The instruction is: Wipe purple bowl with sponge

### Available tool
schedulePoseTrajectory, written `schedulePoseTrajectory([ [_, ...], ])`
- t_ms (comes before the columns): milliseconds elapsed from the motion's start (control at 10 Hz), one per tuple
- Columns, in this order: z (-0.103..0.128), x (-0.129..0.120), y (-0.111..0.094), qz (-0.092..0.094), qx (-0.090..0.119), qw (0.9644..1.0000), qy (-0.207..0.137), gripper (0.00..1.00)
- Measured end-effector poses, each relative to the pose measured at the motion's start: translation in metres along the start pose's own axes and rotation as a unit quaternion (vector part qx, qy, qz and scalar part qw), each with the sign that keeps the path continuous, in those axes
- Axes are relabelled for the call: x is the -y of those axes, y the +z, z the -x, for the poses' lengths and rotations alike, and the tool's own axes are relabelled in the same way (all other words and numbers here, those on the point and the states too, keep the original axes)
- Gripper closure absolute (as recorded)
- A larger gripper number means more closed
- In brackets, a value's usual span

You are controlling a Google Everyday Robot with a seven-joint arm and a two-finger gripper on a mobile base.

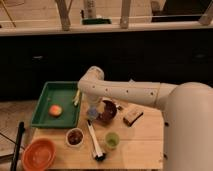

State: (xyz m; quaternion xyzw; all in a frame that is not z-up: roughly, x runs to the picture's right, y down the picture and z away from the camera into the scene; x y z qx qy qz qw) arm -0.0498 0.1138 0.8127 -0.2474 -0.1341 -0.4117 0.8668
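One white arm reaching down over mid-counter, gripper at the left rim of the purple bowl, sponge right beneath it touching the bowl, finger state impossible to tell, green tray toward the left edge.

1. Wooden table, bearing:
2. Purple bowl, centre; gripper and sponge at its left rim.
3. Green tray, left of the bowl.
4. Tan-and-brown block, right of it.
5. Orange bowl, white cup, black-and-white brush, green cup, in front.
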Motion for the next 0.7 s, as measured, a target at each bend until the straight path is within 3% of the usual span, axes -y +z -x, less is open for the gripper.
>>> schedulePoseTrajectory([
  [200, -0.006, -0.022, 0.001, 0.003, 0.003, 1.0, 0.009, 1.0],
  [500, -0.032, -0.061, 0.001, 0.009, 0.001, 0.9988, 0.048, 1.0],
  [700, -0.051, -0.066, 0.001, 0.006, -0.004, 0.9967, 0.081, 1.0],
])
